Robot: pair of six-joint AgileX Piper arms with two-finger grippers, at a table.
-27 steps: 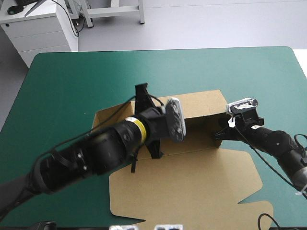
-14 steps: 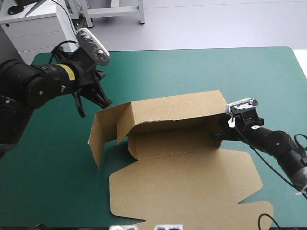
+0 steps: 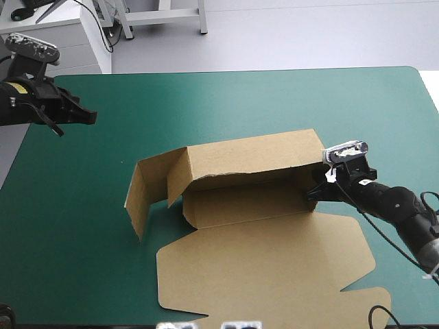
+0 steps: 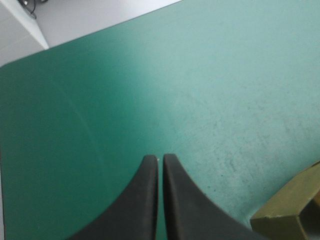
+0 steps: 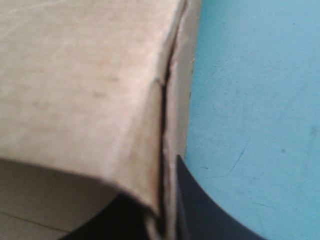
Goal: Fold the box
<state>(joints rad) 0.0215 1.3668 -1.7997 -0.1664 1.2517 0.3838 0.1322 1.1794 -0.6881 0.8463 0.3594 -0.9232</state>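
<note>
The brown box lies mid-table with its back wall raised, its left end flap standing loose, and its lid flat toward the near edge. My right gripper is at the box's right end, shut on the box, with the upright end wall pinched between its black fingers. My left gripper hangs over the far left corner of the table, well away from the box. It is shut on nothing, over bare teal-green cover, with only a corner of the box in its view.
A white cabinet stands beyond the table's far left corner. Bare teal-green cover stretches behind the box and to its left.
My left arm has swung from over the box's middle back to the far left corner of the table. The box's left flap now stands free. The right gripper has kept its hold.
</note>
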